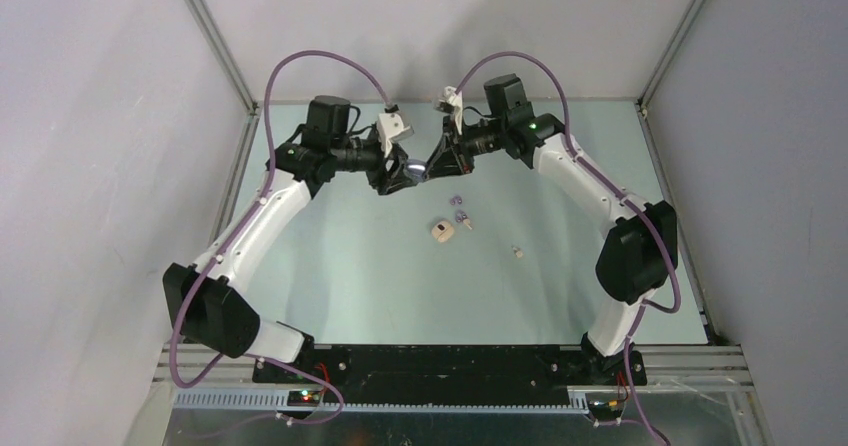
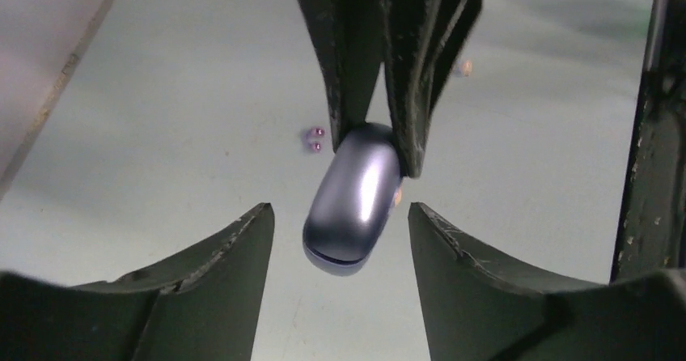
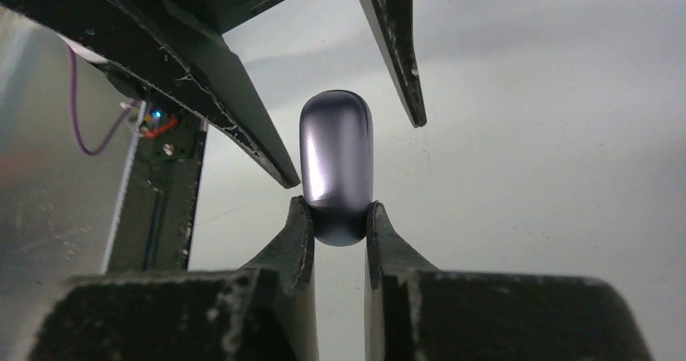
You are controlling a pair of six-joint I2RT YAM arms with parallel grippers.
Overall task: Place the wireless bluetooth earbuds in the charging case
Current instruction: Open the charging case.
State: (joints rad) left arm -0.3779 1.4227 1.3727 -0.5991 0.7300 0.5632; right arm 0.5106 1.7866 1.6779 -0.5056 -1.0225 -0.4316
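A closed, glossy grey-lavender charging case (image 3: pixel 336 163) is held in the air at the back middle of the table (image 1: pixel 330 266). My right gripper (image 3: pixel 336 209) is shut on its one end. My left gripper (image 2: pixel 340 210) is open, its fingers (image 2: pixel 235 264) apart on either side of the case's other end (image 2: pixel 356 199), not touching it. From above, both grippers meet at the case (image 1: pixel 415 171). Two lavender earbuds (image 1: pixel 460 206) and a white one (image 1: pixel 467 224) lie on the table below; another white bud (image 1: pixel 517 252) lies further right. One lavender earbud shows in the left wrist view (image 2: pixel 314 138).
A small beige case-like object (image 1: pixel 440 231) lies next to the buds. Grey walls with metal frame posts (image 1: pixel 215 46) enclose the table on three sides. The arm bases and a black rail (image 1: pixel 450 364) run along the near edge.
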